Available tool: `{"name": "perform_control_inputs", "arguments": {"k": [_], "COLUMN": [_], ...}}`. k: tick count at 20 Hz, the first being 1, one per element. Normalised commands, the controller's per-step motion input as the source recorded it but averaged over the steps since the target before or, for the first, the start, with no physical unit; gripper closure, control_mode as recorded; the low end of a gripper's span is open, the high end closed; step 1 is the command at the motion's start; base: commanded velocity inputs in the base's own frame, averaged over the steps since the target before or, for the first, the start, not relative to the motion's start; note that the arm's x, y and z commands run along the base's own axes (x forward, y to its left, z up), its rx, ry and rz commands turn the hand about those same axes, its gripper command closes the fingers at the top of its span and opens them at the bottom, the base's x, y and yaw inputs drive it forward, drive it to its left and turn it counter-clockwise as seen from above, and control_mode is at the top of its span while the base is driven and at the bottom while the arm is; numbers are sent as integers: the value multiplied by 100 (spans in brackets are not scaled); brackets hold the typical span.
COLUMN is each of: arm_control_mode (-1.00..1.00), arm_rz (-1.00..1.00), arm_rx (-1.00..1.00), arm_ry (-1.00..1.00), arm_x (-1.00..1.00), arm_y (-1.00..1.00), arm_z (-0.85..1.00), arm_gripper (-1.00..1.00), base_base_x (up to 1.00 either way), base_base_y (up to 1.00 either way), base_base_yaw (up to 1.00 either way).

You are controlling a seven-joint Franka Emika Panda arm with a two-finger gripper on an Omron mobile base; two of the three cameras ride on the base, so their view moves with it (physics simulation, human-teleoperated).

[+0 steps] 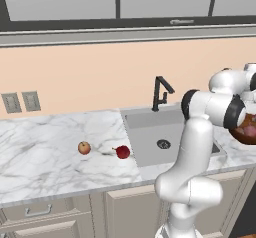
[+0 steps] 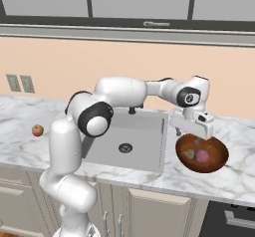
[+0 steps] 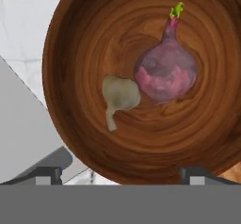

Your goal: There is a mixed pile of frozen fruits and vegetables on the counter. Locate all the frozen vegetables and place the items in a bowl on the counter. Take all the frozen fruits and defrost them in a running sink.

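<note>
1. I have the gripper (image 2: 195,126) hanging above the bowl (image 2: 219,162), which sits on the counter (image 2: 234,181) at the sink's (image 2: 149,126) 3 o'clock; the hand view shows two finger tips (image 3: 47,175) set well apart with nothing between them, so I read them as released
2. In the bowl the pinkish-purple ball (image 3: 165,75), with a green sprout at its 12 o'clock, lies touching a pale olive piece (image 3: 120,95) at its 8 o'clock
3. That olive piece looks like a garlic bulb, a vegetable, so it is in the right place; taking it out would spoil the sorting
4. Picking it out is risky, since the two touch and a closing finger could nudge or catch the ball instead
5. The orange-yellow fruit (image 1: 84,147) and the dark red stemmed fruit (image 1: 122,152) lie far off at the sink's 9 o'clock; being round, they could roll if I brush them
6. The black faucet (image 1: 161,93) stands along the swing back, and I could clip it
</note>
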Motion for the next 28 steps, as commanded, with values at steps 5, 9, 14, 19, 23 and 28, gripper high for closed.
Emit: {"name": "perform_control_inputs", "arguments": {"k": [5,9,14,19,23,28], "arm_control_mode": [-100,-100,-100,-100,-100,-100], "arm_rz": [1,1,0,0,1,3], "arm_rx": [-8,-6,-5,-3,-4,-4], "arm_ry": [0,-2,-11,-9,-1,0], "arm_x": [-4,0,-9,-8,-1,5], "arm_y": [54,62,62,62,62,62], "arm_z": [2,2,1,0,0,0], "arm_gripper": [-100,-100,-100,-100,-100,-100], "base_base_x": [0,0,0,0,0,0], "base_base_y": [0,0,0,0,0,0], "base_base_yaw": [0,0,0,0,0,0]}}
